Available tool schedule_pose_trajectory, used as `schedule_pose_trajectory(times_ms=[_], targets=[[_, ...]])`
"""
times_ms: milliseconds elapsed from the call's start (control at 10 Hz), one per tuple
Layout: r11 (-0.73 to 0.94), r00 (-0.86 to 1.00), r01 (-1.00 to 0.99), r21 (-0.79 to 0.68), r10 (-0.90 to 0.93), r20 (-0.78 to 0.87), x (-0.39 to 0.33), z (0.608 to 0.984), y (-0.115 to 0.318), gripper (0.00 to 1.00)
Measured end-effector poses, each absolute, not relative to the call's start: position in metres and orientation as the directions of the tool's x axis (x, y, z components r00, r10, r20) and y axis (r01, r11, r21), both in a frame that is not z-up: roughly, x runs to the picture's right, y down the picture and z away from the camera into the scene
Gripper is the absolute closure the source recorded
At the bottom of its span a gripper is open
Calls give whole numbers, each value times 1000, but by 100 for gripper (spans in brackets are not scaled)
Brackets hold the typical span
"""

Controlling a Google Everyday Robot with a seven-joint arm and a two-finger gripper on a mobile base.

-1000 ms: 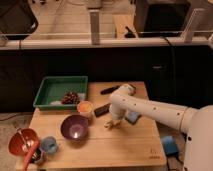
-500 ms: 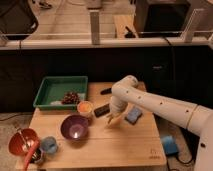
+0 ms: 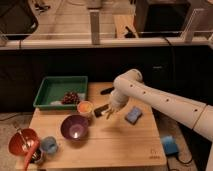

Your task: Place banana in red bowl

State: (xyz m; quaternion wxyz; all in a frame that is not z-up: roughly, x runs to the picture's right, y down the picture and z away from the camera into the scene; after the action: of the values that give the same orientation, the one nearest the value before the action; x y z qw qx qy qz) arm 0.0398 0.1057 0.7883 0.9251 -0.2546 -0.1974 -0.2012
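Yellow banana lies on the wooden table at the tip of the gripper, grip impossible to tell; this looks like the pickup step, and next comes a carry toward eight o'clock to the red bowl.

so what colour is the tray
The tray is green, camera view; gripper hangs beside the cup.

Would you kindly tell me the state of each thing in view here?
gripper: low over the table, between orange-filled cup and blue sponge
banana: at the gripper, not in the red bowl
red bowl: upright, holding a utensil, no banana
purple bowl: upright
green tray: holding dark grapes
orange-filled cup: upright, full
blue sponge: lying flat on the table
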Motion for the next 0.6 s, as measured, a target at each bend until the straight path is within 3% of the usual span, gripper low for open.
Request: schedule_pose_trajectory(times_ms=[400, 600], targets=[[779, 816, 500, -378, -277, 508, 34, 771, 96, 99], [771, 807, 526, -359, -321, 496, 25, 756, 88, 84]])
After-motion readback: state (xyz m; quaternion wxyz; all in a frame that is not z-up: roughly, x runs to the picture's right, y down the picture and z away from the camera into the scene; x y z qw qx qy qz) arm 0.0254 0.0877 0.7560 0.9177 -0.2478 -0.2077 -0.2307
